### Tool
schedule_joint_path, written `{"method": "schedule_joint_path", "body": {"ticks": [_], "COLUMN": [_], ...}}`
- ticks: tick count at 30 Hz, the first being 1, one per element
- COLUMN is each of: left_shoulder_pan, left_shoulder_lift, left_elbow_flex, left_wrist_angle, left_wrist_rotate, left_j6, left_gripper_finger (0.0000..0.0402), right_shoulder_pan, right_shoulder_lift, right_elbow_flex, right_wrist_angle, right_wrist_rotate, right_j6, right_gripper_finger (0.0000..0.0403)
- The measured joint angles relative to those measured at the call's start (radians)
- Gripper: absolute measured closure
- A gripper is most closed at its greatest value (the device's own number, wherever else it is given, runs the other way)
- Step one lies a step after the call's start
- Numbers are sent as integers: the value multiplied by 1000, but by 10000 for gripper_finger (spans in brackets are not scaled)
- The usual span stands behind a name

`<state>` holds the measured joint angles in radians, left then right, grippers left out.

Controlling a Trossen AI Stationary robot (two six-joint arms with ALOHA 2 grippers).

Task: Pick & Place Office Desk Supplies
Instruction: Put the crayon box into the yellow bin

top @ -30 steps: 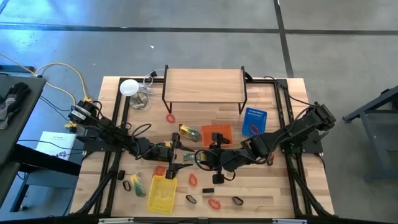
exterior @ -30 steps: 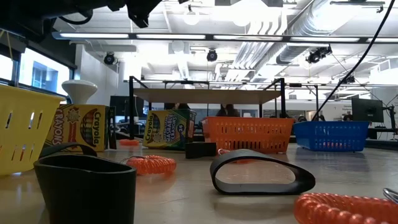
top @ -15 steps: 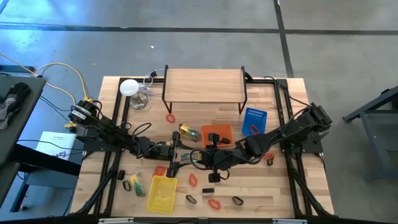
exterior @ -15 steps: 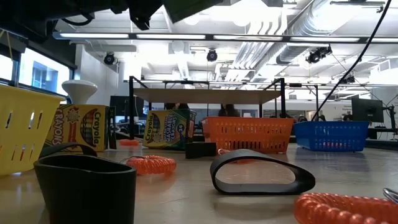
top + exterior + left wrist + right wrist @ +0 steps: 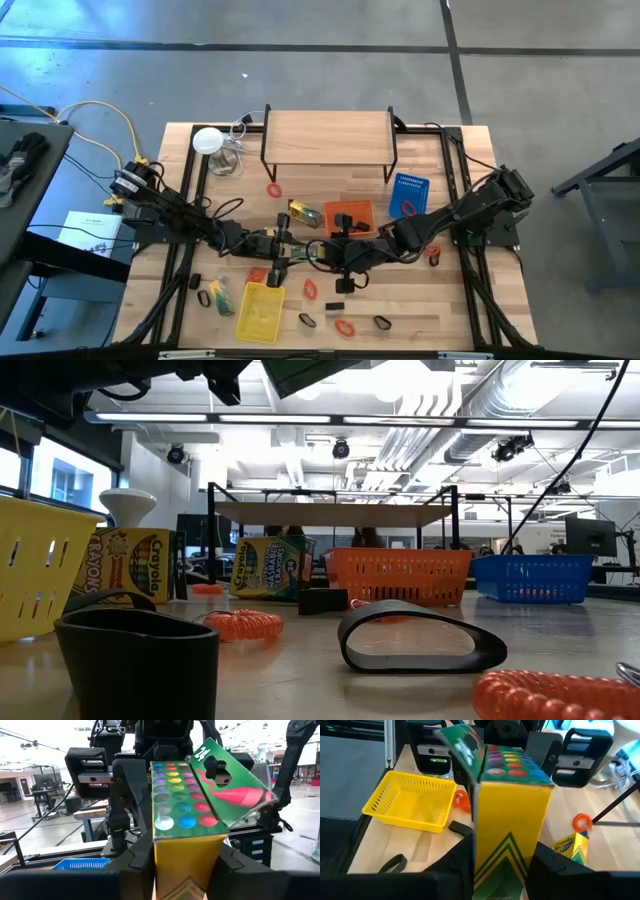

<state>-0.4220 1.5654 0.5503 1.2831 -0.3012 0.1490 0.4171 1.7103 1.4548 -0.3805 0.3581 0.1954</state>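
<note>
Left arm (image 5: pixel 170 210): black, jointed, thin black cables looped alongside.
Right arm (image 5: pixel 470 210): black, blocky segments, boxy wrist housing.
Fingers (image 5: pixel 135 870): dark, flat, matte.

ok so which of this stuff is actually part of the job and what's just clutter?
Job: crayon pack, gripped by left gripper and right gripper together mid-table; spare crayon pack; red bands; black clips; yellow basket, orange basket, blue basket.
Lying about: white disc; wooden shelf; yellow cable.
</note>
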Motion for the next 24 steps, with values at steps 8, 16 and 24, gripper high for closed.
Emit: {"method": "schedule_joint_path", "body": {"ticks": [8,16,24], "left_shoulder_pan": [-27,-141,-332], "left_shoulder_lift": [-8,-224,-432], "left_elbow_flex": [0,0,0], "left_wrist_angle": [-42,-568,-934], "left_wrist_rotate": [-14,-8,-15], "left_j6": [-38,-185,-410], "left_gripper_finger": [297,297,277], "right_shoulder_pan": [11,68,84], "right_shoulder_lift": [16,16,16], "right_elbow_flex": [-1,0,0], "right_wrist_angle": [-4,-10,-11], "right_wrist_rotate": [0,0,4], "right_j6": [-14,-17,-8], "right_gripper_finger": [182,113,116]}}
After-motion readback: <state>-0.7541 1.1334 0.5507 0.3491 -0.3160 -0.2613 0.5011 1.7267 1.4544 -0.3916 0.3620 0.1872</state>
